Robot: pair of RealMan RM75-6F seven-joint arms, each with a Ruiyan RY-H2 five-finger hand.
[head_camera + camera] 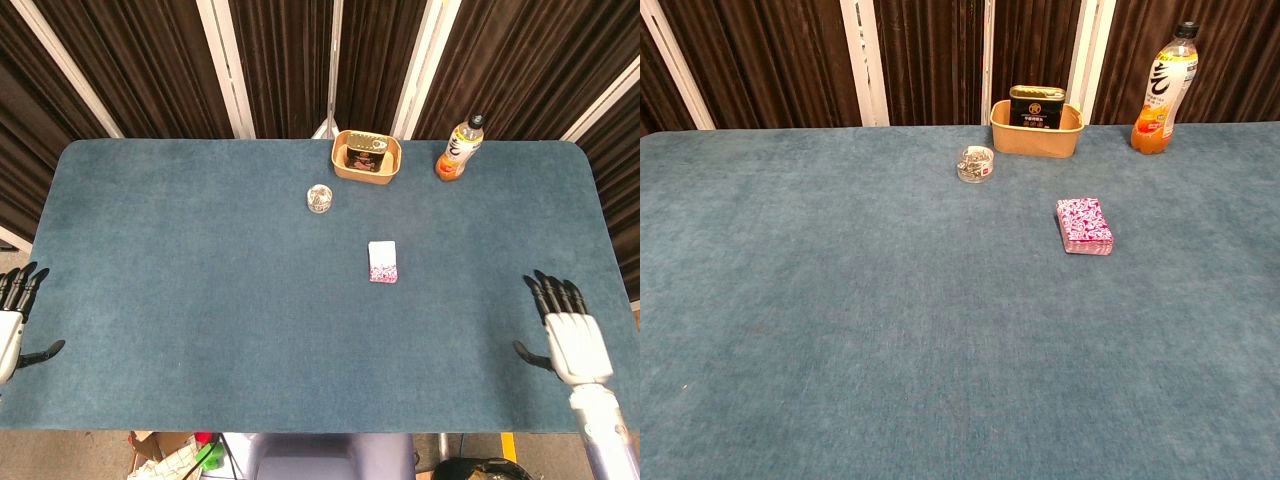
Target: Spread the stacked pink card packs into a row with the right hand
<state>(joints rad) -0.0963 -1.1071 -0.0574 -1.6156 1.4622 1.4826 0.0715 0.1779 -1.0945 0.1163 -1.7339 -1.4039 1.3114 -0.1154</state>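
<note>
The stack of pink card packs [382,261] lies a little right of the table's middle, and in the chest view the stack [1084,225] shows its patterned pink top. My right hand [570,337] hovers at the table's front right edge, palm down, fingers spread, holding nothing, far right of the stack. My left hand [12,328] sits at the front left edge, partly cut off by the frame, fingers apart and empty. Neither hand appears in the chest view.
A tan bowl [366,156] holding a dark tin stands at the back centre. An orange drink bottle [459,149] stands to its right. A small clear container [319,198] sits left of the stack. The blue table [200,300] ends at dark curtains behind.
</note>
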